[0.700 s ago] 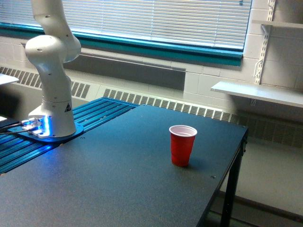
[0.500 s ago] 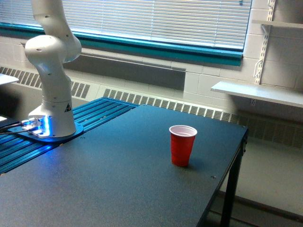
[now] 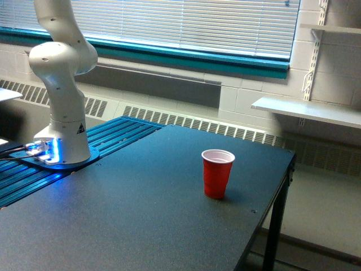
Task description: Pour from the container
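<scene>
The container is out of view, and so is my gripper; only the arm's white base and lower links (image 3: 61, 84) show at the exterior view's left, rising out of the top of the frame. A red plastic cup (image 3: 217, 173) with a white inside stands upright on the dark table (image 3: 141, 226), right of the table's middle.
The arm's base plate (image 3: 59, 161) glows blue on a blue ribbed surface (image 3: 107, 138) at the left. The table's right edge (image 3: 276, 197) drops to the floor. A white shelf (image 3: 307, 110) hangs on the wall at the right, under a window with blinds.
The arm's upper link has shifted slightly to the left. The red cup has not moved.
</scene>
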